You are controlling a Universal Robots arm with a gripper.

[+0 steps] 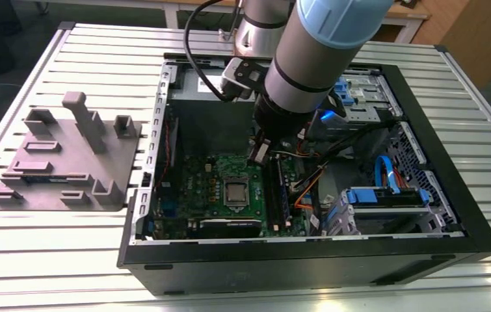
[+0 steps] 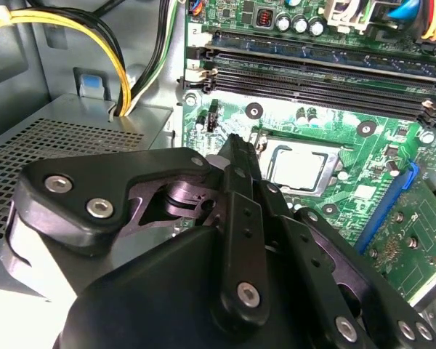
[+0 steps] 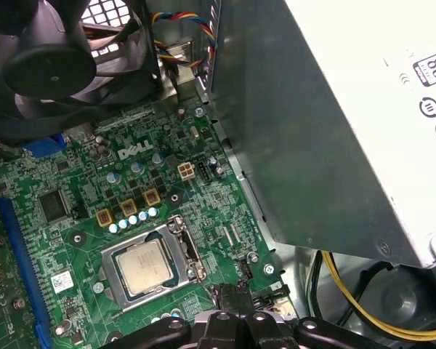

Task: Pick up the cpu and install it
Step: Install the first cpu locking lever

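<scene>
On the slatted surface (image 1: 71, 260), my tool (image 2: 236, 149), fingers pressed together and empty, hovers beside the socketed cpu (image 2: 296, 167) at its one o'clock.

1. A white slatted metal table (image 1: 54, 260) with long parallel ribs carries everything in the exterior view.
2. An open black desktop computer case (image 1: 315, 263) lies on its side directly on the table, toward the exterior view's right, its open side facing up.
3. A grey moulded fixture plate (image 1: 58, 169) with several upright posts and blocks lies flat on the table, just beside the case, on the exterior view's left.
</scene>
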